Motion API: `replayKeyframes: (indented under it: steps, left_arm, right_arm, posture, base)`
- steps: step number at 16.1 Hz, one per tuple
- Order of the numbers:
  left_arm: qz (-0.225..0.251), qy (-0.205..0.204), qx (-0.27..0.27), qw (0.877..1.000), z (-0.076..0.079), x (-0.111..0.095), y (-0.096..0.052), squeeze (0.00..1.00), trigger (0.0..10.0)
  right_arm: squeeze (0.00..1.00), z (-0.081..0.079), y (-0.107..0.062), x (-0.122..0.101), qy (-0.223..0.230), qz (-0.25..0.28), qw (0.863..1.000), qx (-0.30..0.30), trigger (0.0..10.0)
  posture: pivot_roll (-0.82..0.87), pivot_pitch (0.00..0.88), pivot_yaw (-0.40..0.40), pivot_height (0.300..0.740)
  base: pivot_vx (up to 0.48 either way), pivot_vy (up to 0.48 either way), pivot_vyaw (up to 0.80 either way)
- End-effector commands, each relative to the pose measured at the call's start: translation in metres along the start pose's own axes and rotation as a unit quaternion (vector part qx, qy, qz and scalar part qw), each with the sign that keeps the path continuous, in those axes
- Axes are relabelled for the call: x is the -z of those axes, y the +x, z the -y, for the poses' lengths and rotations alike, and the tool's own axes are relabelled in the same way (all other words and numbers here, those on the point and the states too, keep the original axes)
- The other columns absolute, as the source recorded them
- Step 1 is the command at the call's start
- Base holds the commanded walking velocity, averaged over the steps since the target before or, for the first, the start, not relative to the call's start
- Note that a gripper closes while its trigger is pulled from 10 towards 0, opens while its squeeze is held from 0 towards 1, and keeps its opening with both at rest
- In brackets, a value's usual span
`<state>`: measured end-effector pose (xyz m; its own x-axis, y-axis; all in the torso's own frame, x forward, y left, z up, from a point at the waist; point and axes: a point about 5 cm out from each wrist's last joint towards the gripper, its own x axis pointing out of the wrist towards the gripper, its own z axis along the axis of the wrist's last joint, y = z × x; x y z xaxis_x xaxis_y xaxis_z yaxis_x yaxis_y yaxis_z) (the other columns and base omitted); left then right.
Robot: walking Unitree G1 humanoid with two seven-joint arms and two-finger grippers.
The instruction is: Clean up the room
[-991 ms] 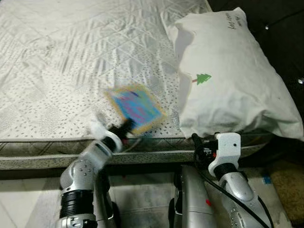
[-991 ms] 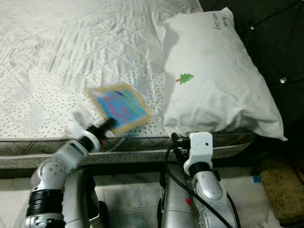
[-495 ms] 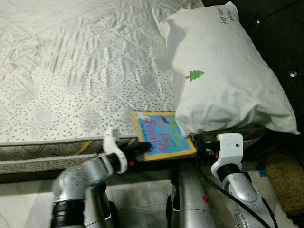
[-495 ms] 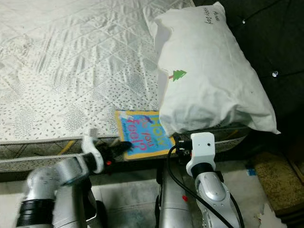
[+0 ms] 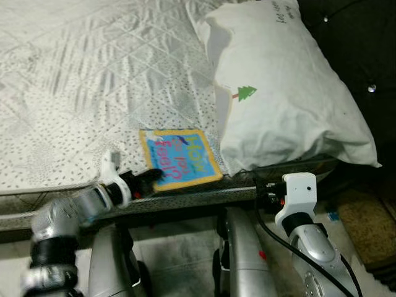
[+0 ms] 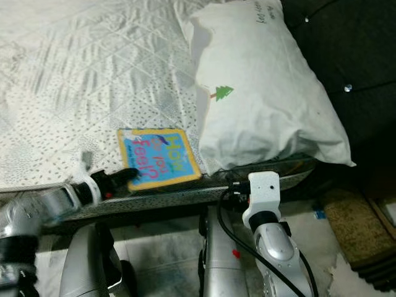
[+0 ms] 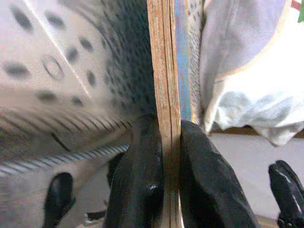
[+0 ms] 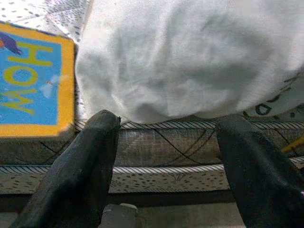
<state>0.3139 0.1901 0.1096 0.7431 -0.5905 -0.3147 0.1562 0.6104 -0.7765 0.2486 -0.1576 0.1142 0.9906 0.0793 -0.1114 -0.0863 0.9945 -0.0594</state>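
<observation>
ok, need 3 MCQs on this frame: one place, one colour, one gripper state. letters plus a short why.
1. Where is the book?
A. on the floor
B. just above the bed near its edge, beside the pillow
C. on top of the pillow

2. What colour is the book's border?
A. yellow
B. red
C. black

3. How is the left gripper?
A. open above the bed
B. shut on nothing
C. shut on the book

Key: 1 B, it is held just above the quilt; 2 A, yellow frames the blue cover; 3 C, the left wrist view shows both fingers clamping its edge.

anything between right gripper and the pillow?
Nothing. In the right wrist view, the open right gripper faces the mattress edge, with the pillow just above.
</observation>
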Motion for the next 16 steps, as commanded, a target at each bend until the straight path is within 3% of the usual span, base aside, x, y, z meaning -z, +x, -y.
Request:
replayKeyframes:
  steps: [1, 5, 9, 10, 14, 16]
  left_arm:
    - [-0.007, 0.019, -0.064, 0.998, -0.023, -0.004, -0.009, 0.00, 10.0]
    - [0.002, 0.056, -0.089, 0.994, -0.039, -0.030, -0.012, 0.00, 10.0]
    - [-0.013, 0.087, -0.101, 0.991, -0.045, -0.036, -0.012, 0.02, 10.0]
    - [-0.010, 0.100, -0.110, 0.989, -0.047, -0.042, -0.012, 1.00, 10.0]
    - [-0.017, 0.132, -0.132, 0.982, -0.052, -0.048, -0.017, 1.00, 10.0]
    - [0.005, 0.155, -0.177, 0.972, -0.059, -0.059, -0.026, 1.00, 10.0]
  right_arm:
    - [0.00, 0.003, -0.002, 0.001, 0.001, -0.004, 1.000, 0.005, 10.0]
    - [0.00, 0.002, -0.001, 0.000, 0.001, -0.002, 1.000, 0.006, 10.0]
    - [0.00, 0.002, 0.000, -0.001, -0.001, 0.000, 1.000, 0.007, 10.0]
    - [0.00, 0.002, 0.000, -0.002, -0.001, -0.001, 1.000, 0.007, 10.0]
    - [0.00, 0.001, 0.001, -0.001, -0.001, 0.000, 1.000, 0.008, 10.0]
    - [0.00, 0.001, 0.002, -0.002, 0.000, 0.000, 1.000, 0.008, 10.0]
  posture:
    - [-0.24, 0.280, -0.075, 0.539]
    - [-0.24, 0.280, -0.076, 0.539]
    - [-0.25, 0.280, -0.079, 0.539]
    - [-0.25, 0.280, -0.078, 0.539]
    - [-0.25, 0.280, -0.076, 0.539]
    - [-0.25, 0.277, -0.073, 0.539]
  base:
    - [0.000, 0.000, 0.00]
    - [0.000, 0.000, 0.00]
    - [0.000, 0.000, 0.00]
    - [0.000, 0.000, 0.00]
    - [0.000, 0.000, 0.00]
    - [0.000, 0.000, 0.00]
